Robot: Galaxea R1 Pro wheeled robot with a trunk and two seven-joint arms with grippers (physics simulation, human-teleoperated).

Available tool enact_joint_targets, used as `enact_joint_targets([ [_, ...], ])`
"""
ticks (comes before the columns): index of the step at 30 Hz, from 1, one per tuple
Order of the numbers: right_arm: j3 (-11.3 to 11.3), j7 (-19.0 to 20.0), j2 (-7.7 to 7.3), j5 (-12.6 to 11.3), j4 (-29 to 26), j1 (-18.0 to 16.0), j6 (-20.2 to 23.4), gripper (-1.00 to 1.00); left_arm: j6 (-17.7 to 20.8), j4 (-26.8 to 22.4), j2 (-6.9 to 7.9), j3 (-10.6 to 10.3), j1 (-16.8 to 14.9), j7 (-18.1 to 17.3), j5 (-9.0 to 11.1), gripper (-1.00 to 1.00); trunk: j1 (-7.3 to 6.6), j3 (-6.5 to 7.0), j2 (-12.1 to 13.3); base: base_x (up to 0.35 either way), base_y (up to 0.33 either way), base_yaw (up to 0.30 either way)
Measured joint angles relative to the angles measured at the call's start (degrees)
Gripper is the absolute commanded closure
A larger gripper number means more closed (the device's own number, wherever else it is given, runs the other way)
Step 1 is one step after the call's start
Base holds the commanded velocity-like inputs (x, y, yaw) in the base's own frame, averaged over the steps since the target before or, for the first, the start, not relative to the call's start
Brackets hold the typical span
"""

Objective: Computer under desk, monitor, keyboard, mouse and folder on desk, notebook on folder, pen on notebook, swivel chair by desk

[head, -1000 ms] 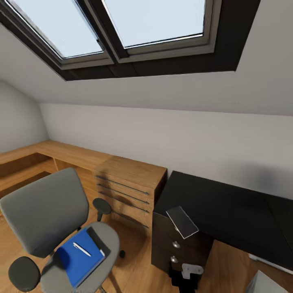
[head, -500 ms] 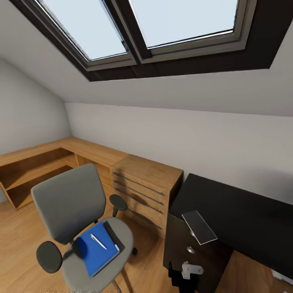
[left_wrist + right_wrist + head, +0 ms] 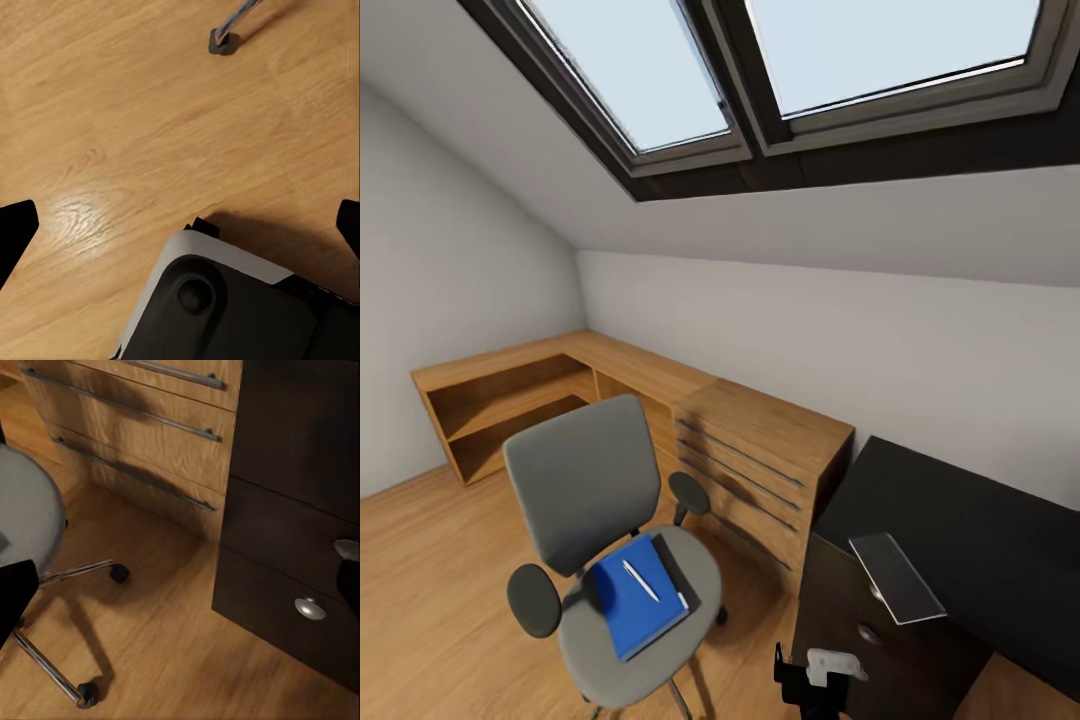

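Lying on the swivel chair (image 3: pixel 585 480): notebook (image 3: pixel 635 605), pen (image 3: pixel 640 580); both grippers' spread unclear.

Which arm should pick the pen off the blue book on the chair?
Probably left: in the head view the swivel chair holding the notebook and pen stands on the robot's left side, while the desk is on its right.

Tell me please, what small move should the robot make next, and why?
Probably keep turning left towards the grey swivel chair: the bright blue notebook with the slim white pen lies on its seat, and the black-topped desk stands apart to the right.
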Motion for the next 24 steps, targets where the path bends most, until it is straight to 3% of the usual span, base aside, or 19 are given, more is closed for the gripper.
enact_joint_targets([
  [3, 0.0, 0.0, 0.0, 0.01, 0.01, 0.0, 0.0, -1.0, -8.2, -0.01, 0.61, 0.0, 0.0, -0.48, 0.06, -1.0, 0.0, 0.0, 0.0, 0.0, 0.0, 0.284],
  [6, 0.0, 0.0, 0.0, 0.01, 0.01, -0.01, 0.0, -1.0, -11.91, -0.01, 2.15, 0.16, 0.01, -3.24, 0.08, -1.0, 0.0, 0.0, 0.0, 0.0, 0.0, 0.284],
  [8, 0.0, 0.0, 0.0, 0.03, 0.01, 0.0, 0.0, -1.0, -13.07, -0.13, 5.96, 2.87, 0.0, -14.71, 2.11, -1.0, 0.0, 0.0, 0.0, 0.0, 0.0, 0.284],
  [11, 0.0, 0.0, 0.0, 0.05, 0.07, 0.0, 0.01, -1.0, -13.56, -0.45, 9.1, 8.0, 0.01, -29.06, 6.68, -1.0, 0.0, 0.0, 0.0, 0.0, 0.0, 0.284],
  [14, 0.0, 0.0, 0.0, 0.08, 0.08, 0.01, 0.01, -1.0, -13.66, -2.36, 9.47, 9.55, 0.01, -32.47, 7.88, -1.0, 0.0, 0.0, 0.0, 0.0, 0.0, 0.284],
  [15, 0.03, 0.0, 0.0, 0.09, 0.09, 0.01, 0.01, -1.0, -13.66, -3.04, 9.51, 9.82, 0.01, -31.85, 8.07, -1.0, 0.0, 0.0, 0.0, 0.0, 0.0, 0.284],
  [20, 0.07, -0.01, -0.01, 0.1, 0.3, 0.01, 0.03, -1.0, -13.3, -6.67, 8.68, 9.83, 0.01, -19.27, 8.2, -1.0, 0.0, 0.0, 0.0, 0.0, 0.0, 0.284],
  [21, 0.07, 0.0, -0.01, 0.11, 0.34, 0.02, 0.03, -1.0, -12.72, -10.02, 8.08, 9.65, -0.01, -15.8, 8.33, -1.0, 0.0, 0.01, 0.0, 0.0, 0.0, 0.284],
  [22, 0.07, -0.01, -0.01, 0.1, 0.37, 0.04, 0.03, -1.0, -10.08, -16.42, 7.32, 9.14, -0.01, -11.0, 7.79, -1.0, 0.0, 0.01, 0.0, 0.0, 0.0, 0.284],
  [23, 0.08, -0.02, -0.01, 0.1, 0.38, 0.03, 0.04, -1.0, -8.3, -19.5, 7.05, 8.88, 0.02, -9.41, 7.38, -1.0, 0.0, 0.01, 0.0, 0.0, 0.0, 0.284],
  [24, 0.08, -0.02, -0.01, 0.1, 0.39, 0.01, 0.04, -1.0, -3.6, -24.63, 6.45, 8.47, 0.07, -6.86, 6.4, -1.0, 0.0, 0.01, 0.0, 0.0, 0.0, 0.285],
])
